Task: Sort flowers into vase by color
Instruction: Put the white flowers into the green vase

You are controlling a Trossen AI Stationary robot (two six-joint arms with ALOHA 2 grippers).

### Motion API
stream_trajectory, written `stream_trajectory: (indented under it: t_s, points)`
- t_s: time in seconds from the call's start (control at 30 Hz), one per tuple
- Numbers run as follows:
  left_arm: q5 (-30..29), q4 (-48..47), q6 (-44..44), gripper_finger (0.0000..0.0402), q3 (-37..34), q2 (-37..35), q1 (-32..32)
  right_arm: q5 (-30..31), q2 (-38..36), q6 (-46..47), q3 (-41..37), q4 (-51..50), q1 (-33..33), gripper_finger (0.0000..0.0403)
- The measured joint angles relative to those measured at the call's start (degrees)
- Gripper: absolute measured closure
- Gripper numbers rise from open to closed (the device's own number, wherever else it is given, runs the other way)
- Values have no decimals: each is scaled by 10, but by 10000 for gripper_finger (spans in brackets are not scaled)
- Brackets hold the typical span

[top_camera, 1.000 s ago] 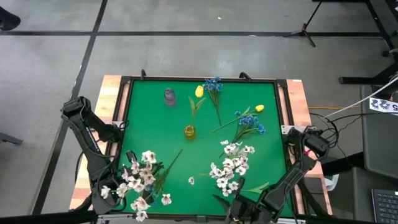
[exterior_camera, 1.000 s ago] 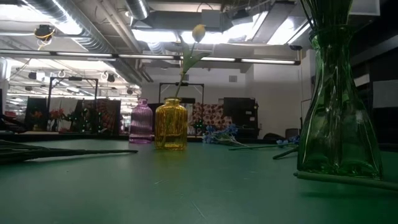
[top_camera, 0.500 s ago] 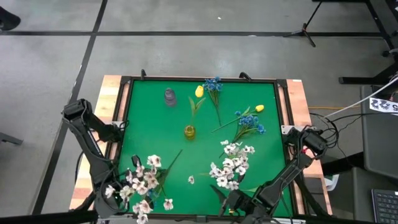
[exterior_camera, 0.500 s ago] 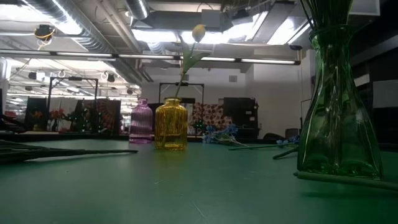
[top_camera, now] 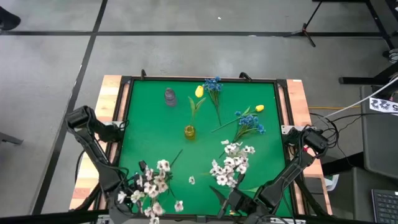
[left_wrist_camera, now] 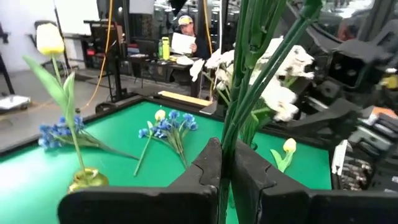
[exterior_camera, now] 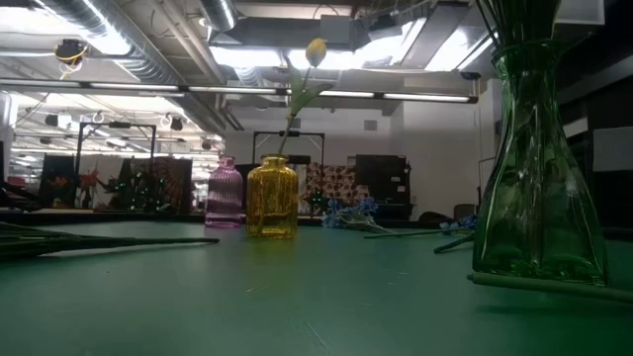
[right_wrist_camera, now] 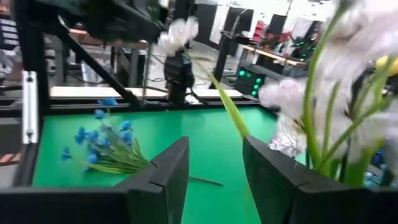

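White flowers (top_camera: pixel 152 186): stems clamped in left gripper (left_wrist_camera: pixel 225 180), near-left of yellow vase (top_camera: pixel 189 132)
Right gripper (right_wrist_camera: pixel 214 165): fingers apart, holding nothing, near-right of yellow vase, beside green vase (exterior_camera: pixel 539 158)

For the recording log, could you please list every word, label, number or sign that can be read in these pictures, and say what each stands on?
None can be read.
White tag with dark marks at the high view's right edge, off the table: too small to read.
Paper held by a person in the left wrist view: blurred, nothing legible.
Yellow glass vase, purple glass vase, green glass vase: no labels show.
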Motion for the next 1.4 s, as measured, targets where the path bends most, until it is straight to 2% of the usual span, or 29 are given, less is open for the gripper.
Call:
stream_trajectory:
  t_s: [0.23,0.43,0.53,0.67,0.77,0.83,1.1,1.4]
  points:
    - [32,17,-66,394,0,37,22,2,0,-75,57,-3,0,251]
    - [36,100,-48,393,0,81,25,19,0,-166,91,-3,0,251]
    - [36,128,-52,394,0,100,27,22,0,-181,99,-3,1,251]
    - [36,129,-61,394,0,112,32,-53,0,-192,99,-5,1,251]
    - [34,138,-43,394,0,111,36,-126,9,-163,100,-3,1,251]
    - [34,143,-29,394,0,111,36,-141,25,-139,100,-8,0,251]
    - [33,155,-12,394,0,110,36,-112,75,-66,99,-19,-1,251]
    - [33,154,-18,389,0,110,36,-63,100,-30,99,-30,-32,251]
